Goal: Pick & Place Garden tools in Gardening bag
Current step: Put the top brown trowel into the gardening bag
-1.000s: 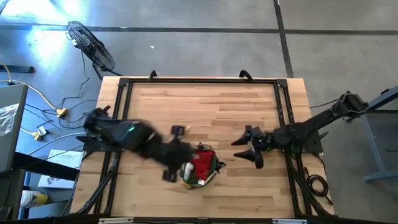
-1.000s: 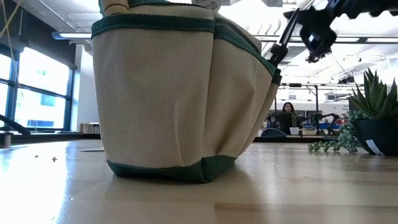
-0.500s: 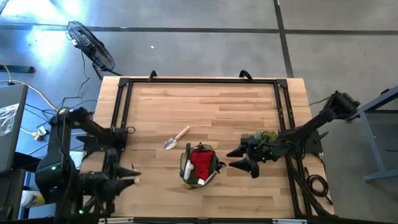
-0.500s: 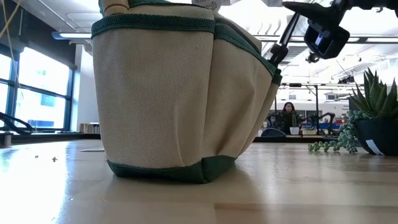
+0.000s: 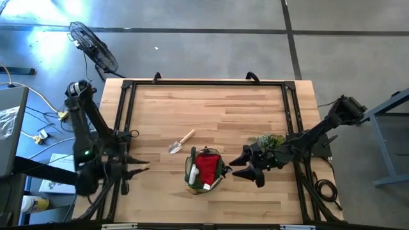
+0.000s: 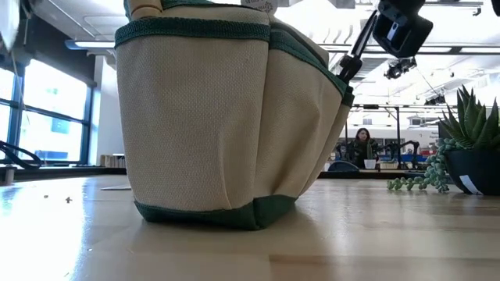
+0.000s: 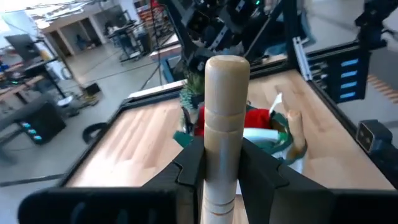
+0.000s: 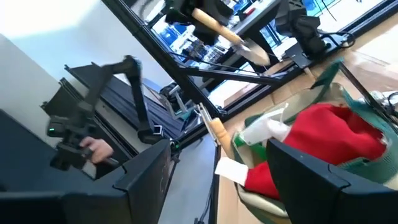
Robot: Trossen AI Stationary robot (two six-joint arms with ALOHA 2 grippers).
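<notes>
Since half a second ago, the left arm has swung at the worktop's left edge, its left tool (image 5: 137, 169) now pointing inward toward the bag, while the right tool (image 5: 241, 167) has edged a little closer to the bag's far side.

From above, the gardening bag (image 5: 220, 174) sits near the front middle of the wooden worktop (image 5: 217, 108), with a red bundle (image 5: 206, 167) and a green-and-white item (image 5: 193, 174) showing inside it. One trowel (image 5: 181, 141) lies loose just behind the bag, likely waiting its turn. A potted plant stands beside the right arm. A fan and cables sit on the grey floor.

At worktop level, the bag's pale cloth side with green trim fills the view. The potted plant (image 6: 469, 148) stands to the right. A large bright room lies behind, with a person seated far off.

From the left wrist, the left tool is pinching a wooden handle (image 7: 225, 118), held upright, probably for lowering into the bag beyond it.

From the right wrist, the right tool's fingers are partly open with nothing between them, facing the bag's rim, perhaps to steady it.
</notes>
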